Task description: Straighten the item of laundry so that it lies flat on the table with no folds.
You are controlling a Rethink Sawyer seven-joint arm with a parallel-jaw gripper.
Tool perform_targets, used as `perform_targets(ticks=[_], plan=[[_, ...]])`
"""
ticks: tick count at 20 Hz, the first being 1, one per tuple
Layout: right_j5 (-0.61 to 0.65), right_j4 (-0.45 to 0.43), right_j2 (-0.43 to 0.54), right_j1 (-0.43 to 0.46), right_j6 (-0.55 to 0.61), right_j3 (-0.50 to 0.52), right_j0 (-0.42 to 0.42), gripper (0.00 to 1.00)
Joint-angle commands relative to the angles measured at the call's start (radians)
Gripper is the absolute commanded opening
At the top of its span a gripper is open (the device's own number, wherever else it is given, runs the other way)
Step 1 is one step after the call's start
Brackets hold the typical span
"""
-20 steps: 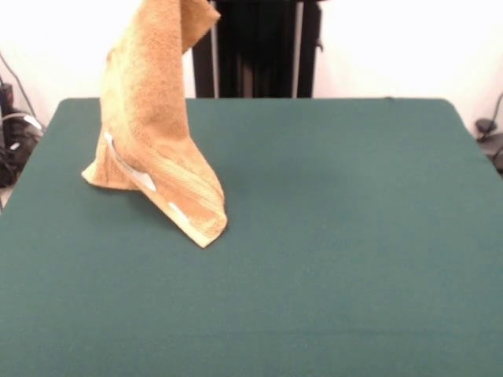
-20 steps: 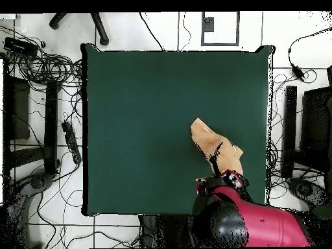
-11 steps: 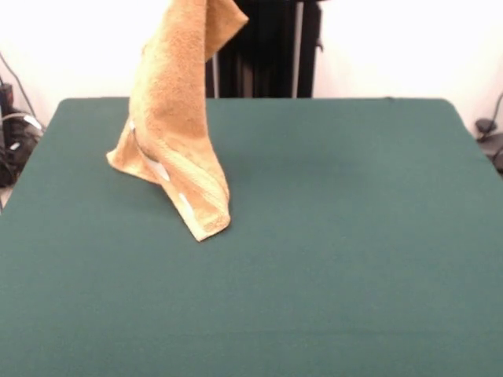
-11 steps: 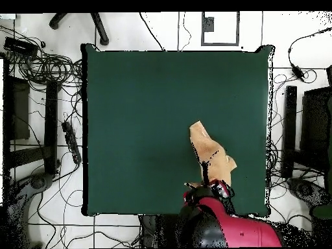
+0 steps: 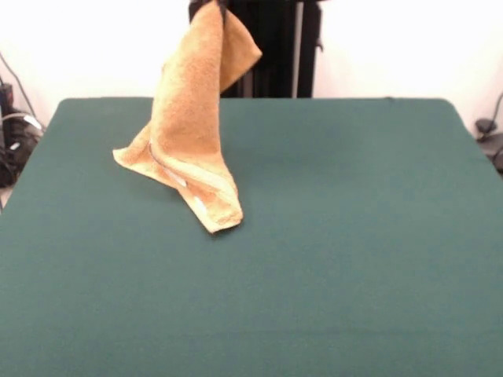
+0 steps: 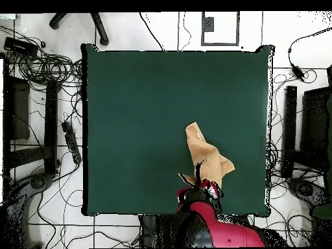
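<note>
The golden-orange towel (image 5: 189, 118) hangs in a long fold from its top corner, which is pinched in my gripper (image 5: 214, 5) at the picture's top edge. Its lower end, with the woven band, trails on the dark green table (image 5: 354, 236) left of centre. In the overhead view the towel (image 6: 204, 152) stretches from the table's middle toward the near right edge. There my gripper (image 6: 198, 185) sits over its raised end, with the red arm (image 6: 217, 230) behind it. The gripper is shut on the towel.
The black pedestal (image 5: 267, 47) stands behind the table's far edge. Cables and dark equipment (image 6: 39, 97) lie on the floor to the left of the table, and more gear (image 6: 305, 130) to its right.
The gripper has carried the towel's top corner rightward in the front view (leftward in the overhead view). The towel's lower end has dragged along the table after it.
</note>
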Motion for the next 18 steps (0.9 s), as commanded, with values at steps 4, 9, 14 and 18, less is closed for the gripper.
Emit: perform_targets(ticks=[4,9,14,18], plan=[[-0.174,0.070,-0.060,0.204,0.330,0.107,0.098,0.00],[-0.213,0.082,-0.081,0.231,0.348,0.110,0.121,0.00],[-0.277,0.092,-0.084,0.292,0.374,0.110,0.134,0.00],[-0.343,0.109,-0.093,0.338,0.390,0.117,0.151,0.00]])
